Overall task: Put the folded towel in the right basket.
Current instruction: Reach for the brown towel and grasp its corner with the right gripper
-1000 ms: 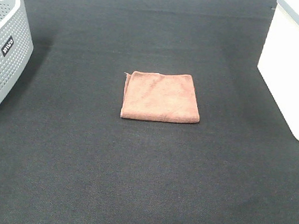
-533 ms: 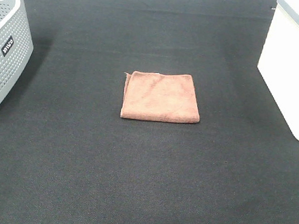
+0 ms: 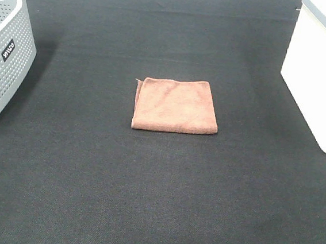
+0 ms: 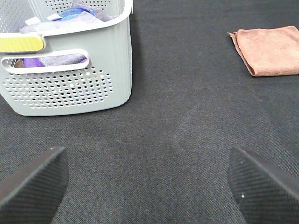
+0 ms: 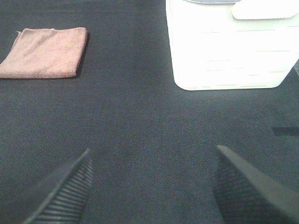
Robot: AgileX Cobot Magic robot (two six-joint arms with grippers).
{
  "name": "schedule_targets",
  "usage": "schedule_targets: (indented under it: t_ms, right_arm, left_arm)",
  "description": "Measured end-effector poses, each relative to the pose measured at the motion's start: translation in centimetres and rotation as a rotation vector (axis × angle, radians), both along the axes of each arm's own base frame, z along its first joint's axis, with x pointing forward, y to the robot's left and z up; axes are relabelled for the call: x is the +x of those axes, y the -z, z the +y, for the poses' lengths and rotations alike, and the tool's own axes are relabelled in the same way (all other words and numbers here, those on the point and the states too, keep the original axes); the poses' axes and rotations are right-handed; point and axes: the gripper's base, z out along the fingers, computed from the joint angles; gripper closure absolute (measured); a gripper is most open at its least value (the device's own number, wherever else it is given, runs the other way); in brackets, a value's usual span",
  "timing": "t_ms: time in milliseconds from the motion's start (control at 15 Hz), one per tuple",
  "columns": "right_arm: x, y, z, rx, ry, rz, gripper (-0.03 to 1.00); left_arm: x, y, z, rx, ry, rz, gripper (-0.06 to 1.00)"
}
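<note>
A folded brown towel (image 3: 176,106) lies flat in the middle of the black table. It also shows in the left wrist view (image 4: 268,50) and in the right wrist view (image 5: 45,58). The white right basket (image 3: 323,74) stands at the right edge; the right wrist view (image 5: 229,46) shows its near wall. Neither arm shows in the exterior high view. My left gripper (image 4: 149,186) is open and empty, high over bare table far from the towel. My right gripper (image 5: 152,186) is open and empty, in front of the white basket.
A grey perforated basket (image 3: 5,55) stands at the left edge; the left wrist view shows cloths inside the grey basket (image 4: 70,84). The black mat (image 3: 155,202) covers the whole table.
</note>
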Motion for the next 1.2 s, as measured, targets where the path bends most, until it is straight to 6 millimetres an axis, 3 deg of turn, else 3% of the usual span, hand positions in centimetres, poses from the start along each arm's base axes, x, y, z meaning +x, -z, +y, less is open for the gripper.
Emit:
schedule_targets:
  t_ms: [1200]
  right_arm:
    - [0.00, 0.00, 0.00, 0.000, 0.000, 0.000, 0.29]
  left_arm:
    - [0.00, 0.00, 0.00, 0.000, 0.000, 0.000, 0.07]
